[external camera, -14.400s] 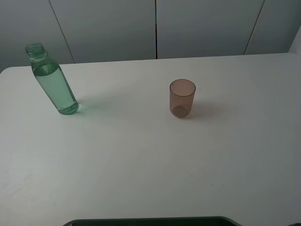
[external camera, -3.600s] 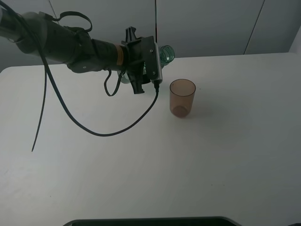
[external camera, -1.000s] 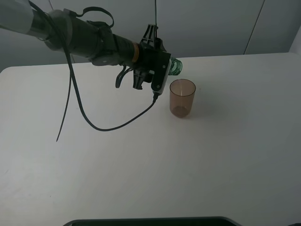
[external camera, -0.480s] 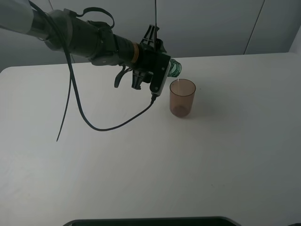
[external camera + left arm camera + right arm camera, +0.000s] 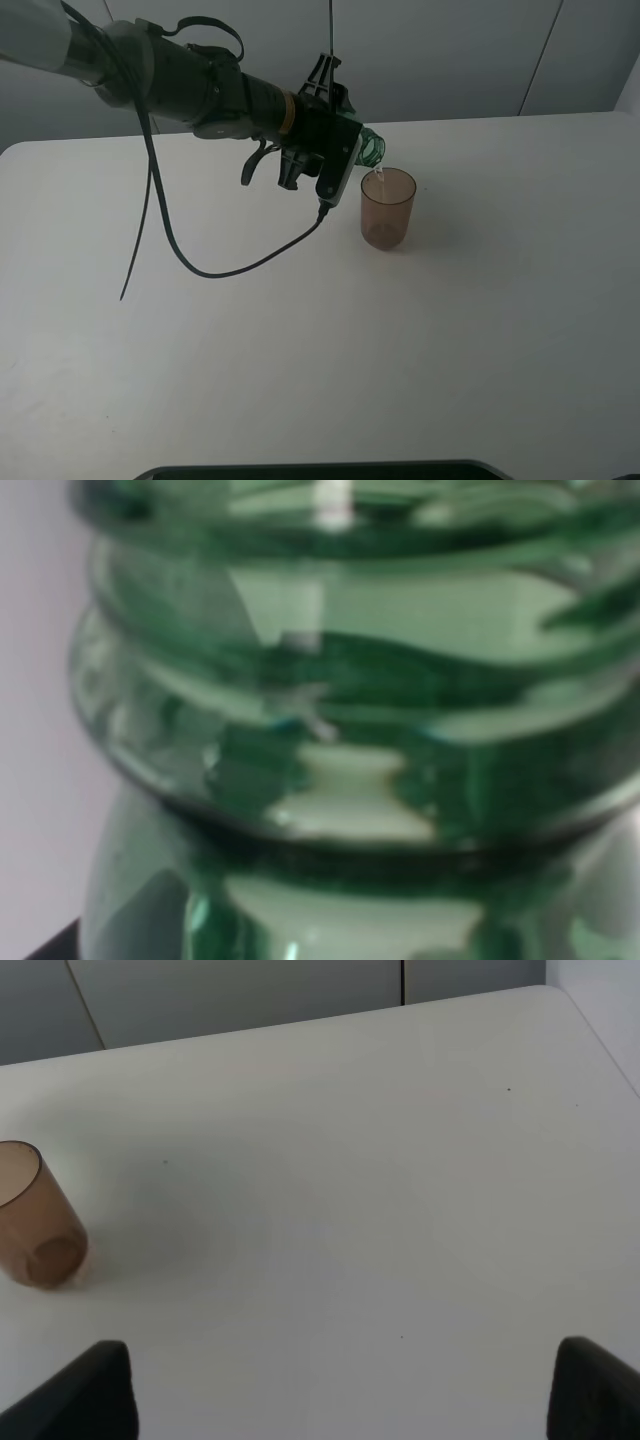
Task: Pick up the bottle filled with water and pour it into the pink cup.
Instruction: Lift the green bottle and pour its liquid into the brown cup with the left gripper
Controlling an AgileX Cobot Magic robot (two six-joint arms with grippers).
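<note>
**A:** What has the left gripper (image 5: 335, 152) got?

**B:** The bottle (image 5: 372, 147). Its fingers are hidden behind the wrist, so how wide they sit can't be read. Since the bottle hangs in the air, I judge them closed around its body. The left wrist camera is filled by the green threaded neck (image 5: 340, 730), right in front of the hand.

**A:** Why is it tipped like that?

**B:** To pour. The open mouth juts out past the fingers and points downward. The pink cup (image 5: 387, 207) stands upright just beyond and below the hand, with its rim under the mouth but not touching it. A thin pale thread seems to run from the mouth into the cup, so water looks to be only starting across. I can't tell how much the cup holds.

**A:** And the other hand?

**B:** The right gripper (image 5: 345, 1395) is spread wide with nothing between its fingers. It is well back from the cup (image 5: 38, 1215), which sits far ahead of it, toward the other arm's side. I'd guess it waits there to stay out of the pour.

**A:** What's under all this?

**B:** A plain white table (image 5: 300, 350), matte, with a few faint specks. A black cable (image 5: 200, 265) droops from the left arm toward the table. Behind the arm are grey wall panels (image 5: 430, 60) with dark seams.
</note>
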